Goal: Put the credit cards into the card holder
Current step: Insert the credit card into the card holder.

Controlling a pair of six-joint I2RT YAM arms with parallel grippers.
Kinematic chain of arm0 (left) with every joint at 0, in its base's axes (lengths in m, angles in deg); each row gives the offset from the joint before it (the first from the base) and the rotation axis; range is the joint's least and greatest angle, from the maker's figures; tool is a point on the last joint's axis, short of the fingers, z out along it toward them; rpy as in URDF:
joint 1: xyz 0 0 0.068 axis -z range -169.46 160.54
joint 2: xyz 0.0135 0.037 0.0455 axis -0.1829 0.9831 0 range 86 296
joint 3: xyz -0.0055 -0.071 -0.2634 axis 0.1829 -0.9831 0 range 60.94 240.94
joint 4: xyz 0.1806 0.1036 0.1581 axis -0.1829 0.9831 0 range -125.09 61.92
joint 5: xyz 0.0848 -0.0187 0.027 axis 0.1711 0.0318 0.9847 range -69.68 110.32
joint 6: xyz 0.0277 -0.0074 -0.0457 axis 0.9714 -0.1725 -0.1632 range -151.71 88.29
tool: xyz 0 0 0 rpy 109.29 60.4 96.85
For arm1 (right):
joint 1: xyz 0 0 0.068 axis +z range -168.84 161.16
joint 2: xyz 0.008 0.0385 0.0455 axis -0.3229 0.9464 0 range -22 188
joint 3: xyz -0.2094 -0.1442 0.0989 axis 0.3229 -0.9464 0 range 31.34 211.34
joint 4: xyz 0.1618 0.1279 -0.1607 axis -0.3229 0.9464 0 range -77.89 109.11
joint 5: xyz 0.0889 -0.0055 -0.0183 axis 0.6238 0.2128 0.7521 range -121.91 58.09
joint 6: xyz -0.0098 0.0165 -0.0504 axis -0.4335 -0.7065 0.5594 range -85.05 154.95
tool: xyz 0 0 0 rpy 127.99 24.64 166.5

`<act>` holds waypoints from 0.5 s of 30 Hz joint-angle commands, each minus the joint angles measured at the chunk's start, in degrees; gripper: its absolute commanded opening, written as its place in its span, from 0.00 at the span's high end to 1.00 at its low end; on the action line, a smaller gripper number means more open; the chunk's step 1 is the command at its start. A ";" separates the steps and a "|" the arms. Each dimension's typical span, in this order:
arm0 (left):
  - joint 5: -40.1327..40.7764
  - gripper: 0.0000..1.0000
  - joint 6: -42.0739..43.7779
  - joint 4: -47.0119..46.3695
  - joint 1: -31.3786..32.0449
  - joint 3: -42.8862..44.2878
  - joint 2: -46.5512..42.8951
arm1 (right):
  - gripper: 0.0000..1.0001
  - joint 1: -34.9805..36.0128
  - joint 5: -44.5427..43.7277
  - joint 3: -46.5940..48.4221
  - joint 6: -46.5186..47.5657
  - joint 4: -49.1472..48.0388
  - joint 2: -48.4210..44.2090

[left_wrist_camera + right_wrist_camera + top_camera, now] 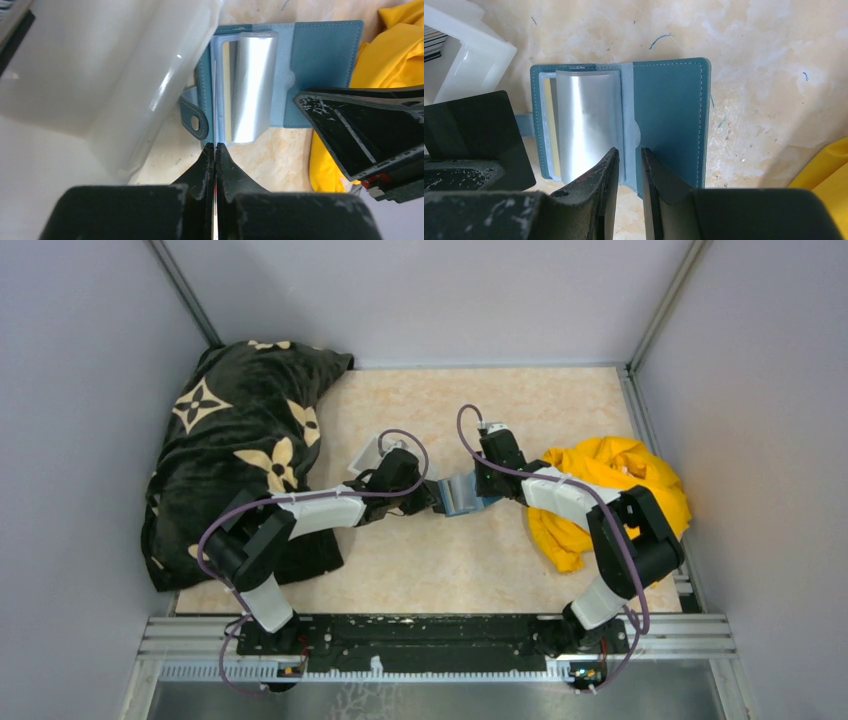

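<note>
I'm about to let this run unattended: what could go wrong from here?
1. The left pincer pinches a thin card edge-on at the card holder; it may miss the slot and buckle.
2. The right pincer isn't gripping the holder, so a push might slide it.

Card holder [463,493] mid-table between pincers; blanket [240,450] left, cloth [610,495] right.
</note>
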 commanded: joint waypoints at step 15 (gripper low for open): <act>-2.17 1.00 -1.46 -4.10 -0.26 0.05 2.10 | 0.77 -0.41 0.25 2.04 -0.44 -1.25 -0.39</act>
